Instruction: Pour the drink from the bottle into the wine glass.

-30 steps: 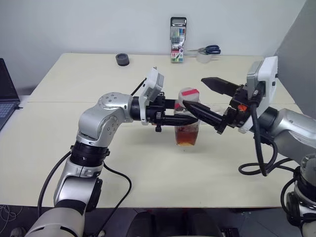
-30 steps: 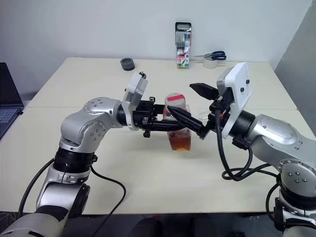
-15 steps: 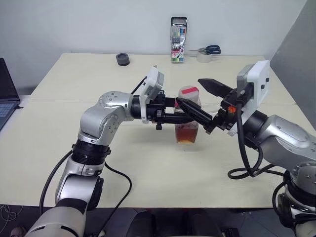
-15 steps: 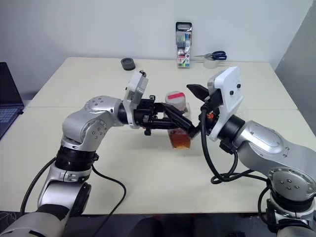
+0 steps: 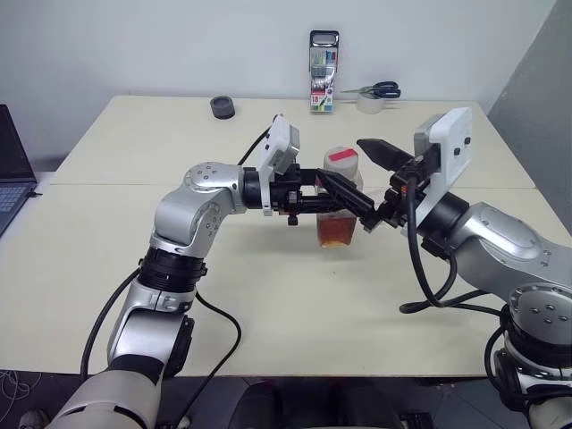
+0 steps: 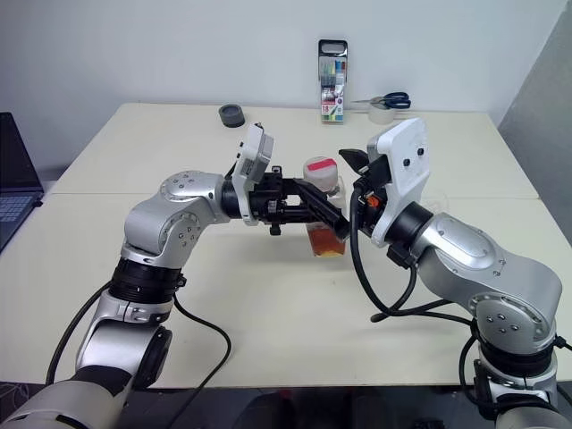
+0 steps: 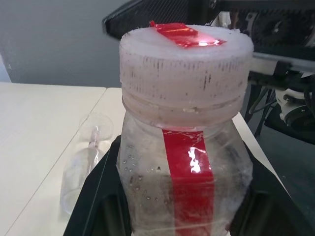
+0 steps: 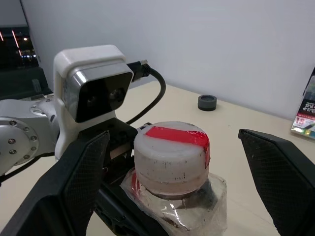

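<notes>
A: Where's the bottle [image 5: 340, 201]?

B: Middle of the table [image 5: 107, 259], upright, clamped around its body by the left gripper [image 5: 332, 207]. The drink [image 5: 337, 231] fills the lower part.

A: And the right gripper [image 8: 172, 162]?

B: Spread wide, one finger on each side of the cap [image 8: 172, 151], not touching it. In the head views its upper finger points toward 10 o'clock, its tip up and right of the cap.

A: The glass?

B: The left wrist view catches it: the glass [image 7: 83, 169] seems to lie on its side on the table past the bottle, though it's faint. In the head views I can't pick it out behind the arms.

A: Anything else?

B: At the table's far edge, 12 o'clock from the bottle, a pen pack [image 5: 323, 59], scissors [image 5: 375, 89], and a dark round thing [image 5: 222, 107] toward 11.
</notes>
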Robot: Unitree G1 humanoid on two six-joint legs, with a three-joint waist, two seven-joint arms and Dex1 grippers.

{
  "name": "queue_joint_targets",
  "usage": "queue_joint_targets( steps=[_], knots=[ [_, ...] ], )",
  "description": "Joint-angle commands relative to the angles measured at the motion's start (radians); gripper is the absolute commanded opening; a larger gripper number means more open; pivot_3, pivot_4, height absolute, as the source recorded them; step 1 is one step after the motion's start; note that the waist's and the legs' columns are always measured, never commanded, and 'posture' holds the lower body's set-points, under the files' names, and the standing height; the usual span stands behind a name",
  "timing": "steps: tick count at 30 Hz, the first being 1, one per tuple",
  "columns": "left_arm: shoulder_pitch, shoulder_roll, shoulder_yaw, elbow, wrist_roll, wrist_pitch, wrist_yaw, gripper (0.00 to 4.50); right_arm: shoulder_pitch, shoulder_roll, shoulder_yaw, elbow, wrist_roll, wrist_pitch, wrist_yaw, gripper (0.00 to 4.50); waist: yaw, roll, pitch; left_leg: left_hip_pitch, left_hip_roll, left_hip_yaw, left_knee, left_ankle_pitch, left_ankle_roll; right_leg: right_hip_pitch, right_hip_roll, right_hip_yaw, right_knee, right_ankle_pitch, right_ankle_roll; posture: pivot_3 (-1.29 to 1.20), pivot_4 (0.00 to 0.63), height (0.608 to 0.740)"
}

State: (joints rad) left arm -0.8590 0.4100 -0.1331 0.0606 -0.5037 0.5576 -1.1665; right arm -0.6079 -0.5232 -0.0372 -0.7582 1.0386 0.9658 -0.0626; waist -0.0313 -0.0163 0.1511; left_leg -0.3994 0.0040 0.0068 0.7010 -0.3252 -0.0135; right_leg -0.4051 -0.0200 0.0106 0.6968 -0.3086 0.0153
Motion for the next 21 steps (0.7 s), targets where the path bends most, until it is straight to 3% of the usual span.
queue_joint_targets(
  steps=[1,5,13,18,21],
  knots=[
    [-0.027,-0.004,0.020,-0.023,-0.009,-0.023,0.000,1.88,-0.016,0.017,-0.002,-0.012,-0.019,-0.030,0.010,4.48,0.000,0.000,0.000,0.000,0.000,0.000,0.000,0.000,0.000,0.000,0.000,0.000,0.000,0.000,0.000,0.00,0.150,0.740],
    [-0.018,-0.002,0.021,-0.032,-0.011,-0.021,0.000,1.88,-0.021,0.031,-0.003,-0.009,-0.036,-0.029,0.006,4.48,0.000,0.000,0.000,0.000,0.000,0.000,0.000,0.000,0.000,0.000,0.000,0.000,0.000,0.000,0.000,0.00,0.150,0.740],
    [-0.004,0.002,0.023,-0.042,-0.014,-0.020,0.000,1.88,-0.029,0.048,-0.004,-0.013,-0.050,-0.023,0.003,1.92,0.000,0.000,0.000,0.000,0.000,0.000,0.000,0.000,0.000,0.000,0.000,0.000,0.000,0.000,0.000,0.00,0.150,0.740],
    [0.009,0.005,0.022,-0.071,-0.025,-0.002,0.000,1.88,-0.028,0.036,-0.015,0.000,-0.052,-0.024,0.021,1.86,0.000,0.000,0.000,0.000,0.000,0.000,0.000,0.000,0.000,0.000,0.000,0.000,0.000,0.000,0.000,0.00,0.150,0.740],
    [0.025,0.020,0.011,-0.114,-0.048,0.006,-0.045,1.88,-0.043,-0.027,-0.029,0.054,-0.044,-0.042,0.166,1.86,0.000,0.000,0.000,0.000,0.000,0.000,0.000,0.000,0.000,0.000,0.000,0.000,0.000,0.000,0.000,0.00,0.150,0.740]
  ],
)
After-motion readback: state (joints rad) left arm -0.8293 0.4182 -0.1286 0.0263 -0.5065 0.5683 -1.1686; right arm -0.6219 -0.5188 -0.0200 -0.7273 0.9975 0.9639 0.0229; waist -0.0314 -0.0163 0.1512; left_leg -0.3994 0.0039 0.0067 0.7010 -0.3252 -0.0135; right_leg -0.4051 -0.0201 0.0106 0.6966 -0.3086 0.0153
